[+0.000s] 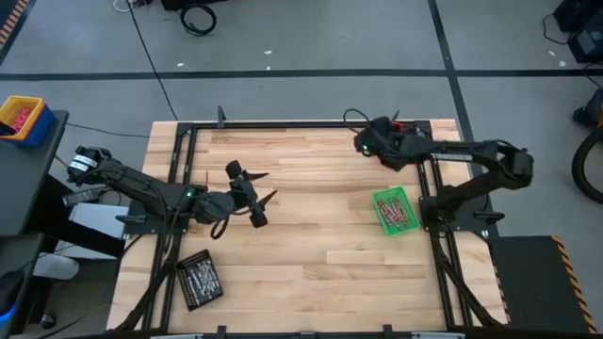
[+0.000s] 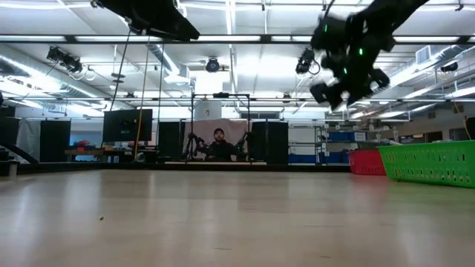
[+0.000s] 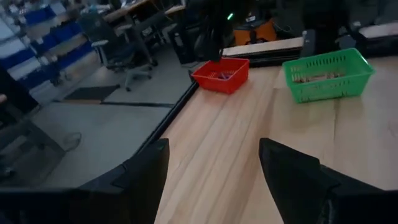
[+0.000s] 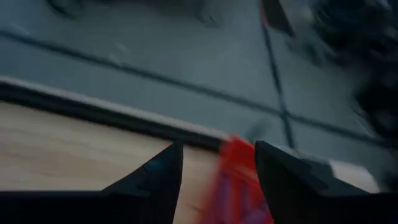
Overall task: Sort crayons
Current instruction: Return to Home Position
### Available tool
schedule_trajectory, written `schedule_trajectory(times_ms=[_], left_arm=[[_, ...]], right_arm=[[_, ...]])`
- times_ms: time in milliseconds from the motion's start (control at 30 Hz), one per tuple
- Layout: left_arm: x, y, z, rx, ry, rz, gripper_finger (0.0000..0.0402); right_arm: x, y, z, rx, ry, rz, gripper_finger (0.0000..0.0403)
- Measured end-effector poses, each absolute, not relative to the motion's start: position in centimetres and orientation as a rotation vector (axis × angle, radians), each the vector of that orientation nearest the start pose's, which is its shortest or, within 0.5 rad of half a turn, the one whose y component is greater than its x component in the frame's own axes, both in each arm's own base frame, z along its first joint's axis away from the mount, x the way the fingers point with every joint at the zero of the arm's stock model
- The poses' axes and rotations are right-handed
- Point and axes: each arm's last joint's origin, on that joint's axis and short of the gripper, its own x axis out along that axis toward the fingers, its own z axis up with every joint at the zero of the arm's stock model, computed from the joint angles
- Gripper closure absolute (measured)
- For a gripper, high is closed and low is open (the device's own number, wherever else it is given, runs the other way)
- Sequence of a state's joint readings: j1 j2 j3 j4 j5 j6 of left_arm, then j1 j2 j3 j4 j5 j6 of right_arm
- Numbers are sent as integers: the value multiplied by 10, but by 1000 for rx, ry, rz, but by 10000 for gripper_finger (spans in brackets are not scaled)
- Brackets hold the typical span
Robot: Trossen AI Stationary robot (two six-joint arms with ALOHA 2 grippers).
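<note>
Your right claw (image 4: 217,149), fingers apart, empty, hangs by the red tray (image 3: 219,81); crayons (image 1: 396,213) in green tray (image 3: 326,84) lie toward its base. Left claw (image 3: 213,144) apart, over mid counter (image 1: 311,240)

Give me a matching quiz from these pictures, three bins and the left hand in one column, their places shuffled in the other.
1 green bin
2 black bin
3 red bin
4 left hand

A far right corner of the table, by the right hand
B open, above the table's left half
C near the front left corner
D at the right edge, midway along

Pairs: 1-D, 2-C, 3-A, 4-B
</note>
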State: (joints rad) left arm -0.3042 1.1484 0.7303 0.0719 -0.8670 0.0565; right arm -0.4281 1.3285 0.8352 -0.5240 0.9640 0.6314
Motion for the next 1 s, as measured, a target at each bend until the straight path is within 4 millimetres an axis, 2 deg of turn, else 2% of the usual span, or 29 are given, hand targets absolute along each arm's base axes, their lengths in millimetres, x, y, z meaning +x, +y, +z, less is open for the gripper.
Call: schedule_trajectory(times_ms=[133,233,367,467,633,733,1000], left_arm=[[238,-43,268,219,320,582,139],[233,-28,263,231,397,592,140],[220,3,263,134,489,588,158],[206,19,271,78,490,563,183],[180,15,286,87,426,467,224],[163,11,288,70,305,375,240],[124,6,257,-53,90,219,257]], right_arm=[[235,-94,249,92,457,-1344,198],[252,-73,261,-2,403,-1186,198],[270,-49,266,-99,385,-957,199],[277,-36,264,-129,387,-828,199],[283,-27,267,-144,343,-730,199],[283,-24,275,-122,290,-688,199],[283,-21,274,-106,281,-644,201]])
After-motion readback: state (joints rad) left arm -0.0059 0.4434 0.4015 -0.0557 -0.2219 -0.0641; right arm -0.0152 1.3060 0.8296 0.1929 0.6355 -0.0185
